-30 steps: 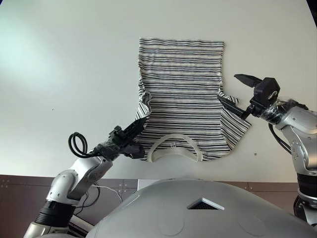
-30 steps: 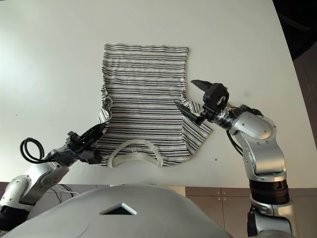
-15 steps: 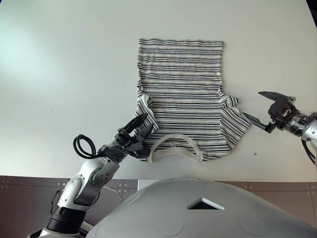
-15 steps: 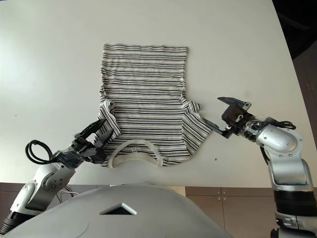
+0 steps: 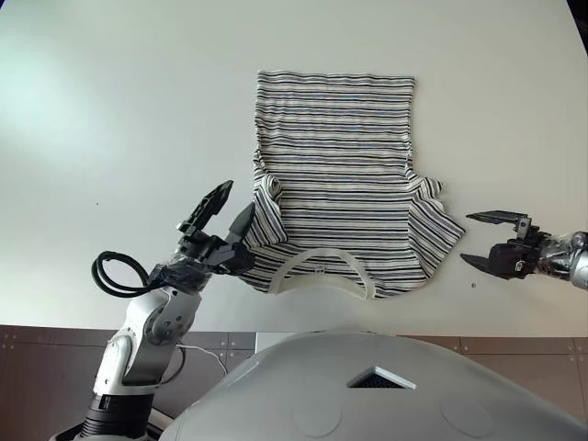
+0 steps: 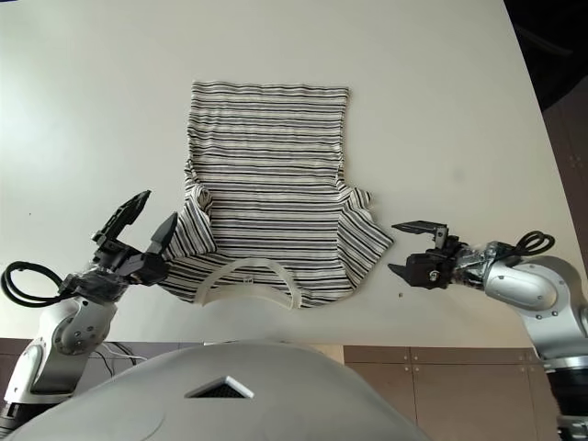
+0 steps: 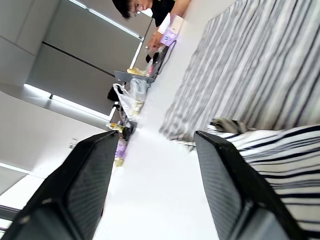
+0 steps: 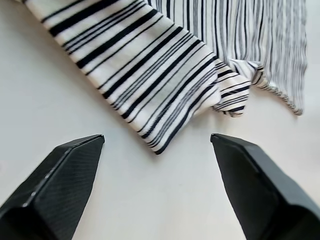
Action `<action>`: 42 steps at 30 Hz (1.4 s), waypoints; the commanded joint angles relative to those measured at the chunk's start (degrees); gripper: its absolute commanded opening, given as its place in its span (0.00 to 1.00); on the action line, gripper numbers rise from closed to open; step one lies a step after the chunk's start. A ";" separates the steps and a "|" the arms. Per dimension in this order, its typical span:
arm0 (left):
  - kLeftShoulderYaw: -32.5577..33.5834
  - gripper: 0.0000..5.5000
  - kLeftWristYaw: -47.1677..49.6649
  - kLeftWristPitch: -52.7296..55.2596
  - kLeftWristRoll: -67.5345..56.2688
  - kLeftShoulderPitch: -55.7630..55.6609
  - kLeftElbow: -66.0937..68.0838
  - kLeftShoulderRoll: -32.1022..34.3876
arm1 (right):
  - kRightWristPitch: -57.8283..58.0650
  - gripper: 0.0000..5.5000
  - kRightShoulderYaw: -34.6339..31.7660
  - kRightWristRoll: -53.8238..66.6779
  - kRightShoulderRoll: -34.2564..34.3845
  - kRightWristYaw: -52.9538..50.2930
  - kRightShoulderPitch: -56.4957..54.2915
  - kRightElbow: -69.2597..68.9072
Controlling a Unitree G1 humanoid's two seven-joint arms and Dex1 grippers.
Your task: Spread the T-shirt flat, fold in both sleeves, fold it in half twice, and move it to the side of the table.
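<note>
Striped T-shirt [image 5: 335,175] lying on the white bench [image 5: 129,110] — left tool [image 5: 231,204] and right tool [image 5: 469,239], both spread open and empty, flank its collar end.

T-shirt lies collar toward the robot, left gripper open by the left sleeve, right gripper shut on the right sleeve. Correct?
Not the right gripper: it is open and off the right sleeve, over bare table beside it. The right wrist view shows its fingers spread, the sleeve edge clear of them. T-shirt and left gripper are as stated.
</note>
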 commanded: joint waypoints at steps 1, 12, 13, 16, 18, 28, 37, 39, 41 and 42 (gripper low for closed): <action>-0.48 0.59 -1.37 -0.25 -0.27 1.83 0.14 0.12 | 0.02 0.72 1.70 -3.33 0.81 -1.71 2.05 1.21; 4.77 0.84 2.28 -0.74 -0.07 -0.35 3.64 -0.19 | -0.42 0.72 4.26 -14.05 4.10 -15.43 1.09 4.87; 5.72 0.84 3.11 0.23 -0.76 -1.00 3.54 -1.26 | -0.17 0.72 4.66 -14.58 4.64 -16.55 0.52 5.32; 7.09 0.85 4.35 2.16 -2.07 -3.01 2.85 -3.82 | 0.01 0.61 6.15 -15.08 5.29 -17.77 0.30 5.12; 6.94 0.85 4.60 2.77 -1.82 -3.27 2.40 -4.82 | -0.16 0.55 7.08 -15.26 5.44 -18.21 0.21 4.97; 5.77 0.85 5.58 5.00 -0.14 -2.65 0.96 -9.45 | 2.52 0.16 7.42 -15.95 5.87 -20.76 0.38 4.66; 4.85 0.85 6.59 6.68 1.48 -3.01 0.24 -12.06 | 3.81 0.03 6.97 -14.52 6.88 -21.77 2.45 0.75; 4.80 0.85 6.82 6.35 1.47 -3.38 1.07 -11.82 | 2.61 0.03 5.22 -12.96 8.14 -23.87 2.52 -1.89; 4.92 0.85 7.55 6.42 1.92 -2.51 1.09 -12.19 | 1.27 0.03 3.73 -11.40 9.14 -25.42 0.93 -3.82; 4.85 0.85 8.20 6.58 2.42 -1.60 0.89 -12.72 | 0.48 0.03 3.64 -10.73 9.38 -25.51 -0.41 -3.94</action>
